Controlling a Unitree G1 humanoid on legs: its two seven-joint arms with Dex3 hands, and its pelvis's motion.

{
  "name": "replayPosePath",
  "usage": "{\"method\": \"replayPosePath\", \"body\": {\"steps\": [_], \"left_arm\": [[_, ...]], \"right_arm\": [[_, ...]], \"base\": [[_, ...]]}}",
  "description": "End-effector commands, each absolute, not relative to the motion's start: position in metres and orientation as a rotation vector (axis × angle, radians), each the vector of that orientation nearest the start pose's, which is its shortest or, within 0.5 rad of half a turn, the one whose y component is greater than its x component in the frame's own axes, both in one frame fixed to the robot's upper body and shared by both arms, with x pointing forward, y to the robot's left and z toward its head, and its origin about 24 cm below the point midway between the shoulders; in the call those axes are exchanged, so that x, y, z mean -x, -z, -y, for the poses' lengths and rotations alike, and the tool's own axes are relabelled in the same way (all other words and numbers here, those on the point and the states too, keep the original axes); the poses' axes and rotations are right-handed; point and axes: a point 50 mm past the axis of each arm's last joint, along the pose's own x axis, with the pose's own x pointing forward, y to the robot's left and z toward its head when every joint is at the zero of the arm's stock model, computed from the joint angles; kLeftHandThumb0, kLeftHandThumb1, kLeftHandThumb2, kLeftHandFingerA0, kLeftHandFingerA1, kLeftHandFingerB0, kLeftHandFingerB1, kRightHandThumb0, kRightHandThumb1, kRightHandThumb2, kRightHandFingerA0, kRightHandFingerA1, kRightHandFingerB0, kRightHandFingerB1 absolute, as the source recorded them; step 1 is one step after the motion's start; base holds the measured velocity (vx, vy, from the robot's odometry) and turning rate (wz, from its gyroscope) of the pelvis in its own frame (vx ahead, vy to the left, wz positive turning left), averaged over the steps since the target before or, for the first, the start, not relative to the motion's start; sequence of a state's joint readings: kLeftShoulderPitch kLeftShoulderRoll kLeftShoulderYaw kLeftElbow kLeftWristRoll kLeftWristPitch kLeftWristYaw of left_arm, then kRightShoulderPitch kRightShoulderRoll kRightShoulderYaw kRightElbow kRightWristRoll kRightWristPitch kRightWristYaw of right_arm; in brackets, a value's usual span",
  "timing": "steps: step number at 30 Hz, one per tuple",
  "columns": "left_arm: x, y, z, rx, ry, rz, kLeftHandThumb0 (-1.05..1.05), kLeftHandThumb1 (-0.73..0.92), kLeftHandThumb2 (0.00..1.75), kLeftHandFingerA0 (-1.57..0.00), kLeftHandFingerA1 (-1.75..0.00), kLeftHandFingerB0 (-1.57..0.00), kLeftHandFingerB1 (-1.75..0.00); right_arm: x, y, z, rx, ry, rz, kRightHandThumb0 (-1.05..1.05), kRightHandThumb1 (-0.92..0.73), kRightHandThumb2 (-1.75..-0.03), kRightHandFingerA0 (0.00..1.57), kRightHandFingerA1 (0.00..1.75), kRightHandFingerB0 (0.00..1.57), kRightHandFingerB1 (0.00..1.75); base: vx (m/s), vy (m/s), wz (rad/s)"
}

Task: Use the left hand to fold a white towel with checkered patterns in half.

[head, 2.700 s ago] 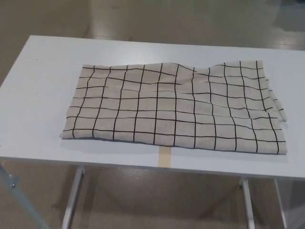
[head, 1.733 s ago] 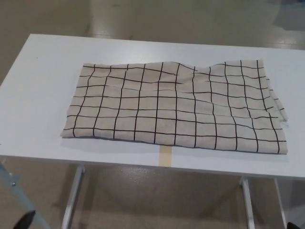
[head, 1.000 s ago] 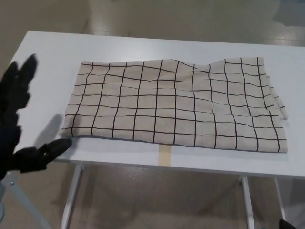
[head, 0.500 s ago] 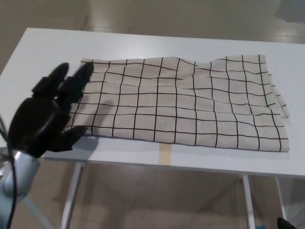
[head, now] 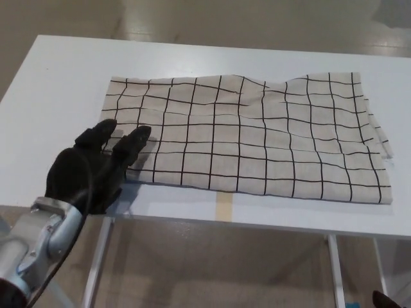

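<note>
My left hand (head: 96,168) has risen to the near-left corner of the towel (head: 247,135), fingers (head: 131,142) spread apart, gripping nothing. The towel lies flat on the white table (head: 58,90), extending away from my hand toward its far end.

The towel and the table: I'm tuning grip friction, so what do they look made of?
The towel looks like woven cloth, perhaps cotton or linen: matte beige with black grid lines, and soft wrinkles. The table looks like a smooth white laminate or painted board with a faint sheen; which one is unclear.
</note>
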State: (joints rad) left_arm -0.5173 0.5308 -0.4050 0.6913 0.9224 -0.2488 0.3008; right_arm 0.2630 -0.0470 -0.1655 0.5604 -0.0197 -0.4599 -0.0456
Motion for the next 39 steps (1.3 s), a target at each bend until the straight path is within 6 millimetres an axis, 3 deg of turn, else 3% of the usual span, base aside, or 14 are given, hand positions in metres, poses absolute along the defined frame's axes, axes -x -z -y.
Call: {"method": "replayPosePath", "body": {"steps": [1, 15, 16, 18, 19, 24, 28, 29, 30, 31, 32, 35, 36, 39], "left_arm": [[-0.331, -0.032, -0.198, -1.699, 0.229, 0.216, -0.1, 0.55, 0.64, 0.0, 0.0, 0.0, -0.03], [-0.348, -0.023, -0.181, -1.77, 0.221, 0.198, -0.26, 0.57, 0.57, 0.0, -0.01, 0.0, -0.13], [-0.351, -0.024, -0.177, -1.773, 0.23, 0.2, -0.3, 0.48, 0.74, 0.0, -0.03, 0.0, -0.14], [-0.352, -0.025, -0.174, -1.775, 0.236, 0.201, -0.3, 0.48, 0.74, 0.0, -0.03, 0.0, -0.14], [-0.356, -0.027, -0.164, -1.79, 0.254, 0.207, -0.28, 0.53, 0.6, 0.0, -0.18, 0.0, -0.18], [-0.361, -0.028, -0.154, -1.835, 0.274, 0.204, -0.37, 0.48, 0.7, -0.04, -0.19, -0.03, -0.21], [-0.363, -0.028, -0.148, -1.855, 0.289, 0.188, -0.35, 0.53, 0.57, -0.1, -0.26, -0.08, -0.26], [-0.364, -0.027, -0.146, -1.866, 0.297, 0.182, -0.38, 0.52, 0.57, -0.3, -0.33, -0.26, -0.31], [-0.364, -0.026, -0.144, -1.883, 0.311, 0.164, -0.36, 0.52, 0.56, -0.52, -0.64, -0.57, -0.43], [-0.364, -0.025, -0.144, -1.89, 0.319, 0.152, -0.36, 0.52, 0.56, -0.52, -0.64, -0.57, -0.43], [-0.364, -0.024, -0.145, -1.891, 0.325, 0.136, -0.35, 0.52, 0.56, -0.61, -0.87, -0.68, -0.66], [-0.364, -0.024, -0.145, -1.89, 0.33, 0.12, -0.35, 0.52, 0.56, -0.61, -0.87, -0.68, -0.66], [-0.364, -0.023, -0.15, -1.837, 0.314, 0.091, -0.36, 0.39, 0.74, -1.11, -1.43, -0.96, -1.3], [-0.363, -0.023, -0.158, -1.757, 0.287, 0.052, -0.36, 0.39, 0.74, -1.11, -1.43, -0.96, -1.3]], "right_arm": [[-0.136, 0.083, 0.213, 0.054, 0.279, -0.34, -0.41, -0.81, -0.64, 0.31, 0.41, 0.27, 0.38], [-0.133, 0.085, 0.211, 0.042, 0.277, -0.347, -0.42, -0.81, -0.64, 0.3, 0.41, 0.27, 0.38], [-0.132, 0.085, 0.21, 0.04, 0.279, -0.345, -0.42, -0.81, -0.64, 0.3, 0.41, 0.27, 0.38], [-0.132, 0.085, 0.21, 0.038, 0.28, -0.344, -0.42, -0.81, -0.64, 0.3, 0.41, 0.27, 0.38], [-0.131, 0.084, 0.21, 0.037, 0.284, -0.34, -0.42, -0.81, -0.64, 0.3, 0.41, 0.27, 0.38], [-0.135, 0.083, 0.208, 0.031, 0.284, -0.334, -0.42, -0.81, -0.64, 0.3, 0.41, 0.27, 0.38], [-0.137, 0.082, 0.208, 0.029, 0.285, -0.321, -0.41, -0.81, -0.64, 0.3, 0.42, 0.27, 0.38], [-0.137, 0.081, 0.208, 0.028, 0.284, -0.314, -0.41, -0.81, -0.64, 0.3, 0.43, 0.27, 0.38], [-0.137, 0.081, 0.208, 0.023, 0.28, -0.308, -0.42, -0.81, -0.64, 0.3, 0.44, 0.28, 0.39], [-0.137, 0.081, 0.208, 0.02, 0.278, -0.306, -0.42, -0.81, -0.64, 0.3, 0.44, 0.28, 0.39], [-0.137, 0.08, 0.208, 0.018, 0.276, -0.306, -0.42, -0.81, -0.64, 0.3, 0.45, 0.29, 0.39], [-0.137, 0.08, 0.208, 0.016, 0.274, -0.306, -0.42, -0.81, -0.64, 0.3, 0.45, 0.29, 0.39], [-0.138, 0.08, 0.208, 0.012, 0.272, -0.302, -0.48, -0.61, -0.94, 0.27, 0.56, 0.22, 0.51], [-0.139, 0.079, 0.207, 0.005, 0.267, -0.295, -0.48, -0.61, -0.94, 0.27, 0.56, 0.22, 0.51]], "base": [[0.0, 0.0, 0.0], [0.0, 0.0, 0.0], [0.0, 0.0, 0.0], [0.0, 0.0, 0.0], [0.0, 0.0, 0.0], [0.0, 0.0, 0.0], [0.0, 0.0, 0.0], [0.0, 0.0, 0.0], [0.0, 0.0, 0.0], [0.0, 0.0, 0.0], [0.0, 0.0, 0.0], [0.0, 0.0, 0.0], [0.0, 0.0, 0.0], [0.0, 0.0, 0.0]]}}
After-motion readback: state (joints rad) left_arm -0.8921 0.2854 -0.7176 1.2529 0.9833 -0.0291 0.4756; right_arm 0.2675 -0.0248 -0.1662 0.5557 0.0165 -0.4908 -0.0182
